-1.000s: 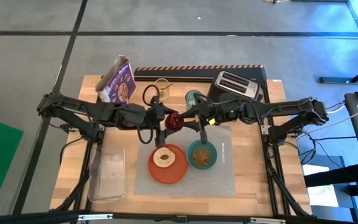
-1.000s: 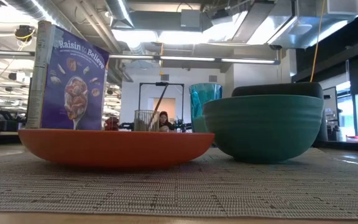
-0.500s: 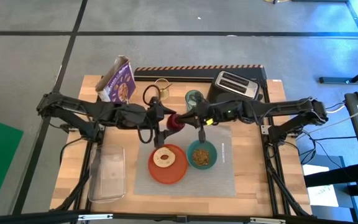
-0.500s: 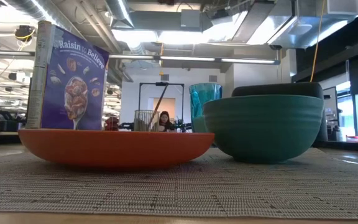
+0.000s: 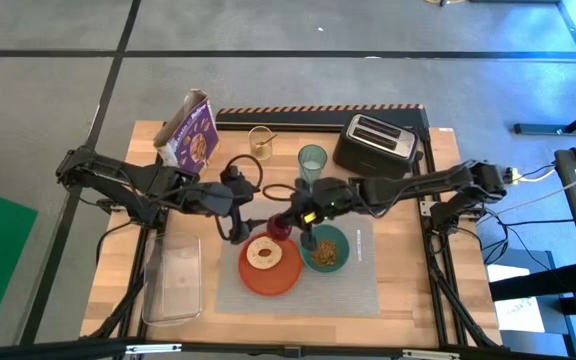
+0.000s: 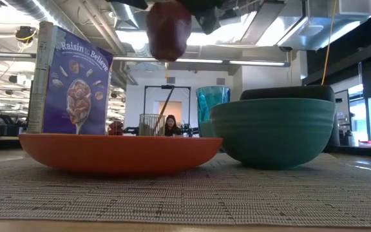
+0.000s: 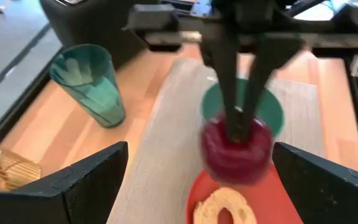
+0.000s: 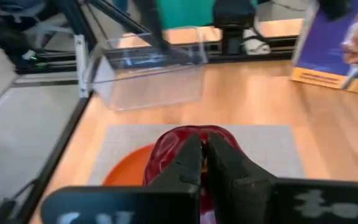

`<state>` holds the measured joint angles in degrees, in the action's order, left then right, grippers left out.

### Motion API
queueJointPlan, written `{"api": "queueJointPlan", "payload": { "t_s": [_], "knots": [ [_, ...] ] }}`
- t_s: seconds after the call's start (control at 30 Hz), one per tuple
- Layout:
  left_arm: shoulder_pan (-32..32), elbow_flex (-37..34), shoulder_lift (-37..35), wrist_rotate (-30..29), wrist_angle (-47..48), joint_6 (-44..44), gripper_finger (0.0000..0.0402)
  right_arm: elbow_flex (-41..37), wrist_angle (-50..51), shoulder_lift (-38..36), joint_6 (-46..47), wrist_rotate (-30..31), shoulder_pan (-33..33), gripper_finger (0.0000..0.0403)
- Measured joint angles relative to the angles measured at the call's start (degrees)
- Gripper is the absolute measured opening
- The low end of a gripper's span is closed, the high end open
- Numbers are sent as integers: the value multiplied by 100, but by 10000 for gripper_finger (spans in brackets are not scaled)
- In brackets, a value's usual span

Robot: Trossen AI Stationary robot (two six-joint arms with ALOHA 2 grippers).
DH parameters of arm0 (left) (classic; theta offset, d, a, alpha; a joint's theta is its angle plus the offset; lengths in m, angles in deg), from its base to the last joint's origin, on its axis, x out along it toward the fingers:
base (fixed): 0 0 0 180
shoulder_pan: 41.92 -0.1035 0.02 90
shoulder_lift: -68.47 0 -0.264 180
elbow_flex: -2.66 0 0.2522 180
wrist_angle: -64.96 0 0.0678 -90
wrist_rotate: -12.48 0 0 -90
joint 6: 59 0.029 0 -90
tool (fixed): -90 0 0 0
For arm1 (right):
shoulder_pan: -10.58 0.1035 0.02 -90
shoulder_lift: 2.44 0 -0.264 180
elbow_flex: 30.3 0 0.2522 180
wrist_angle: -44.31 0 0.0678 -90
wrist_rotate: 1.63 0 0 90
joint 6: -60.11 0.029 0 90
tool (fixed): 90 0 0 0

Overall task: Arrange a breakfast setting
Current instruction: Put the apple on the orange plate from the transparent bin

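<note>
The dark red fruit (image 5: 281,228) hangs from my right gripper (image 5: 288,218), which is shut on it above the far rim of the round orange plate (image 5: 251,280). The bagel-like ring (image 5: 263,253) lies on the plate. The teal bowl (image 5: 343,247) stands to the plate's right, and both are on the grey placemat (image 5: 363,275). The translucent green cup (image 5: 312,160) stands on the wood beyond the mat. My left gripper (image 5: 251,208) is open and empty, just left of the fruit. The gold spoon leans in the gold wire holder. My right gripper pinches the fruit at the middle of its top (image 7: 236,127) between its two fingers (image 8: 188,155), which stand close together. The fingers come from the right, pointing left and slightly down. The fruit (image 6: 168,29) hangs below them, lifted clear of the plate.
The black toaster (image 5: 373,143) stands at the far right and the purple cereal box (image 5: 190,132) at the far left. A gold wire holder (image 5: 259,140) stands between them. A clear plastic bin (image 5: 173,280) lies left of the mat.
My right gripper has carried the fruit toward the table's near edge, from beyond the mat to above the plate's far rim, still clear of it. My left gripper has drawn back toward the table's left, away from the fruit.
</note>
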<state>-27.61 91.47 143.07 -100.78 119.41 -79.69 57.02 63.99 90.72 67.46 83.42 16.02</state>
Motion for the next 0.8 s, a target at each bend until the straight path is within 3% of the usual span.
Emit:
{"api": "queueJointPlan", "payload": {
  "t_s": [0.37, 0.63, 0.8],
  "knots": [
    [-2, 0, -2, -304, 94, -142, 395, 4, 121, 248, 388, 424, 273, 1],
    [2, -9, -254, -590, 39, 713, 395, 4, 122, 795, 1004, 1042, 1023, 1],
    [-4, -9, -635, -890, 55, 779, 395, 4, 30, 1186, 1361, 1210, 1285, 1]
  ]
}}
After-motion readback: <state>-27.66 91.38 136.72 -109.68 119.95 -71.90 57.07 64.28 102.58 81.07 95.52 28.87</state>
